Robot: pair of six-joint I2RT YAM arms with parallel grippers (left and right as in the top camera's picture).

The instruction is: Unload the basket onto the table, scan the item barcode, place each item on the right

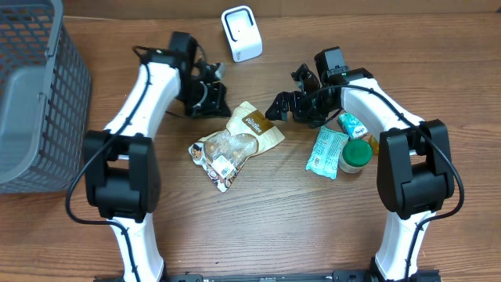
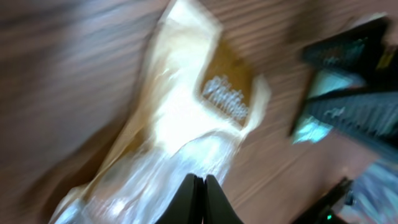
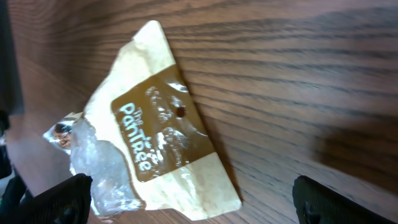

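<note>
Overhead, the snack bag [image 1: 235, 141] lies on the table [image 1: 313, 227] between both arms, unlifted. The left gripper [image 1: 211, 98] is clenched on nothing and the right gripper [image 1: 280, 104] spread wide beside it. The scanner [image 1: 241, 33] sits well apart, scan undone.

Snack bag [image 1: 235, 145] lies mid-table, basket [image 1: 70, 86] to its left, scanner [image 1: 241, 33] behind, packet [image 1: 326, 150] right.

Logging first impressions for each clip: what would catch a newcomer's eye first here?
A cream snack bag with a brown label lies mid-table, the shut left gripper and open right gripper close by its top end. A small white scanner stands behind it, a grey basket at far left.
</note>
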